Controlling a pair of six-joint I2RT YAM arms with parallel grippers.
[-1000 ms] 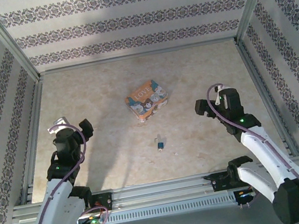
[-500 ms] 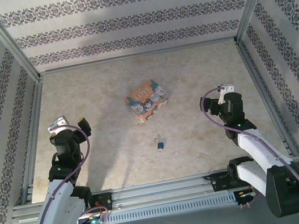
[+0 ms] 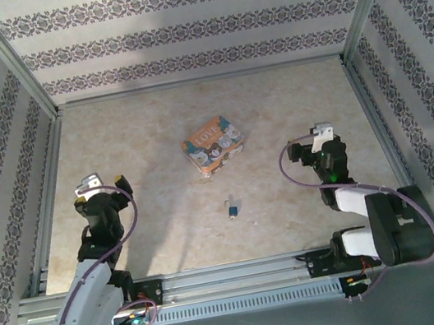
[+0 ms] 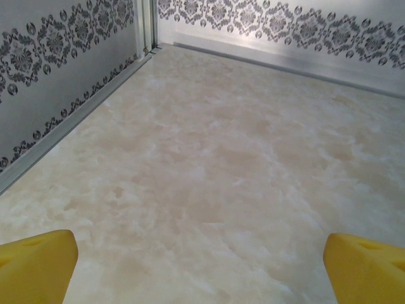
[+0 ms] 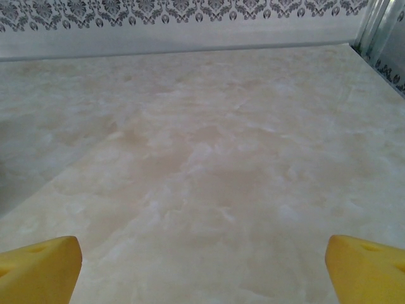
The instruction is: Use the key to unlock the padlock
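The box [image 3: 213,144], an orange-tan block lettered "LOVE" with pale blue figures, lies flat at the middle of the table. A short way nearer, the tiny key [image 3: 231,208] with its blue part rests on the marble surface. My left gripper [image 3: 100,187] sits far to the left of both, open, its yellow fingertips [image 4: 38,269] wide apart over bare table. My right gripper [image 3: 313,146] sits to the right of the box, also open, yellow fingertips [image 5: 41,269] spread with nothing between them.
Patterned walls [image 3: 178,31] and aluminium rails [image 3: 47,191] enclose the table on three sides. The left wrist view looks toward the far left corner [image 4: 149,44]. The arm bases and a rail [image 3: 236,276] run along the near edge.
The right arm has shifted, its gripper moving a little lower; the left gripper has hardly moved. The box and key have not moved.
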